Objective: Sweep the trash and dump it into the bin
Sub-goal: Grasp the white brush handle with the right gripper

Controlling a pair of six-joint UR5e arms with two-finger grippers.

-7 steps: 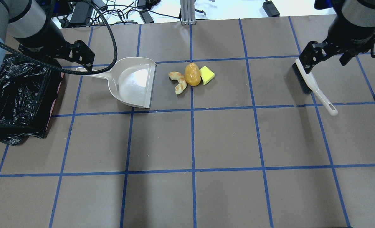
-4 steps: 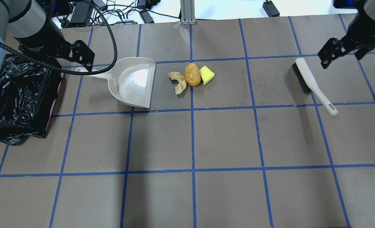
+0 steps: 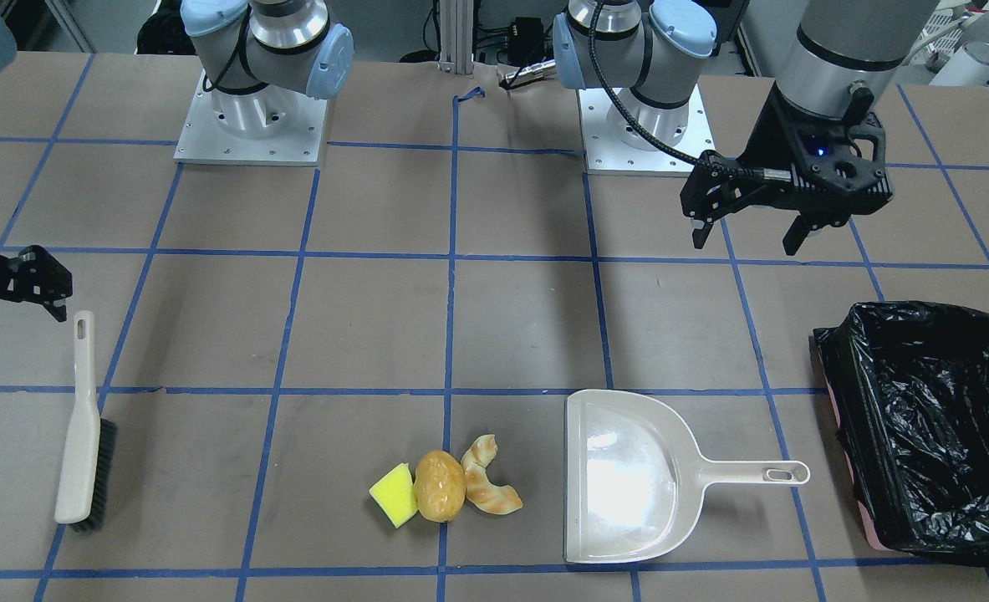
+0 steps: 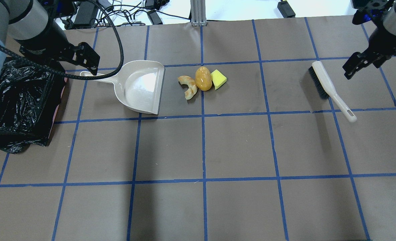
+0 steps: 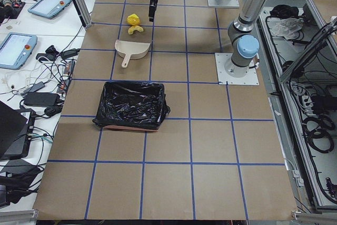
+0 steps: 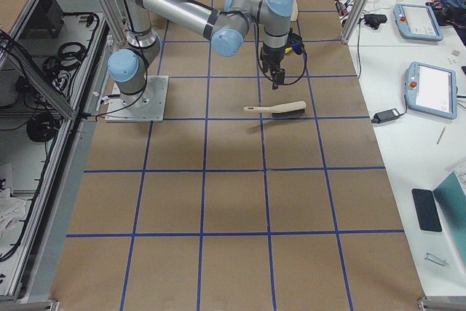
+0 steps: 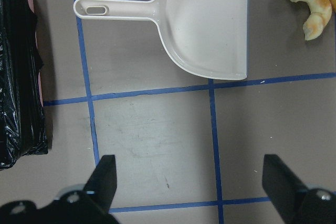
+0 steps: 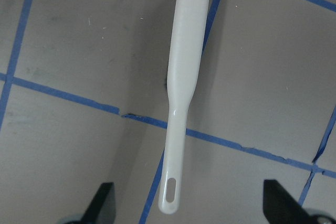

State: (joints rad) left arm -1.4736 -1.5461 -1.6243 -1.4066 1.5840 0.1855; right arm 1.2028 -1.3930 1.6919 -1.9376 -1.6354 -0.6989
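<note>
Grasp step, nothing swept yet. My left gripper (image 7: 191,187) wide apart, empty, hovering near dustpan (image 4: 144,87). My right gripper (image 8: 190,205) wide apart, empty, over brush (image 4: 325,83) handle. Sponge (image 4: 219,79), potato (image 4: 203,78), croissant (image 4: 188,86) on table between them. Bin (image 4: 17,100) beyond dustpan. Next: descend, clamp handles.

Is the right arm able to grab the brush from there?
Probably yes: the right gripper hangs open above the brush, which lies free on the table with nothing between them.

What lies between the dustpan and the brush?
In the overhead view, the croissant-like piece, potato and yellow sponge lie clustered by the dustpan; beyond them to the brush, only bare table.
</note>
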